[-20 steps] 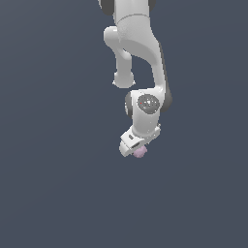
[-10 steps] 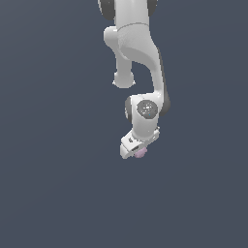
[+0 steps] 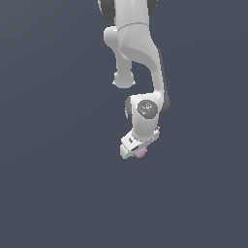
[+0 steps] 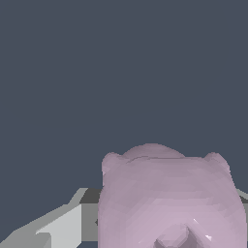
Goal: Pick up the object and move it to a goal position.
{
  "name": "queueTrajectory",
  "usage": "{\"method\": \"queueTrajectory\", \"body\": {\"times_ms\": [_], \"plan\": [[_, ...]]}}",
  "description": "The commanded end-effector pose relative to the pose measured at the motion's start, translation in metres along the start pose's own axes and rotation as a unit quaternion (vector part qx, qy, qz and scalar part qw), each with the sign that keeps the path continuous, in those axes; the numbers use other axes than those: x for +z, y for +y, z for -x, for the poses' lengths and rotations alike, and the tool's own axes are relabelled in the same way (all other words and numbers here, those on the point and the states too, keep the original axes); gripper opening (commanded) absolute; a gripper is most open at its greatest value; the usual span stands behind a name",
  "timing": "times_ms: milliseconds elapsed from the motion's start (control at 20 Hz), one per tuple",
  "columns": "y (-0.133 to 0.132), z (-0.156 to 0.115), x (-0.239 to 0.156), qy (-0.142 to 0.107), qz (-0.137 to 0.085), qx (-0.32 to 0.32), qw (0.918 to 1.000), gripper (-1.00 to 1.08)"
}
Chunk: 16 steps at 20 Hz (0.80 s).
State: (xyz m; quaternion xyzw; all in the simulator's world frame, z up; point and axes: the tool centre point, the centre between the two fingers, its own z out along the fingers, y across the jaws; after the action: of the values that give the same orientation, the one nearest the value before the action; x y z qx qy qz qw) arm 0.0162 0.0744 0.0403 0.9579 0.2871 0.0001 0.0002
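Note:
The object (image 3: pixel 141 153) is a tiny pale pink-lilac knobbly lump, held at the tip of the white arm in the exterior view. My gripper (image 3: pixel 135 151) is shut on it, with the lump peeking out below the hand. The wrist view shows the object (image 4: pixel 169 198) filling the lower part of the picture, with one grey finger (image 4: pixel 63 225) showing beside it. The other finger is hidden behind the lump.
The white arm (image 3: pixel 138 53) comes down from the top of the exterior view. Around it there is only a plain dark grey-blue background, with no other object or edge showing.
The gripper with the object in it has stayed in nearly the same place. The grip on the lump has stayed the same.

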Motion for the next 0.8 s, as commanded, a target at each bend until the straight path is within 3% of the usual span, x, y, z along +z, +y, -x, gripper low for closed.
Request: {"method": "queueTrajectory", "body": {"times_ms": [0,300,750], "plan": [[-0.003,-0.002,-0.002,0.0,0.0,0.0,1.0,-1.0],[-0.028,-0.022,-0.019,0.0,0.0,0.0,1.0,-1.0],[-0.091,-0.076,-0.064,0.0,0.0,0.0,1.0,-1.0]]}}
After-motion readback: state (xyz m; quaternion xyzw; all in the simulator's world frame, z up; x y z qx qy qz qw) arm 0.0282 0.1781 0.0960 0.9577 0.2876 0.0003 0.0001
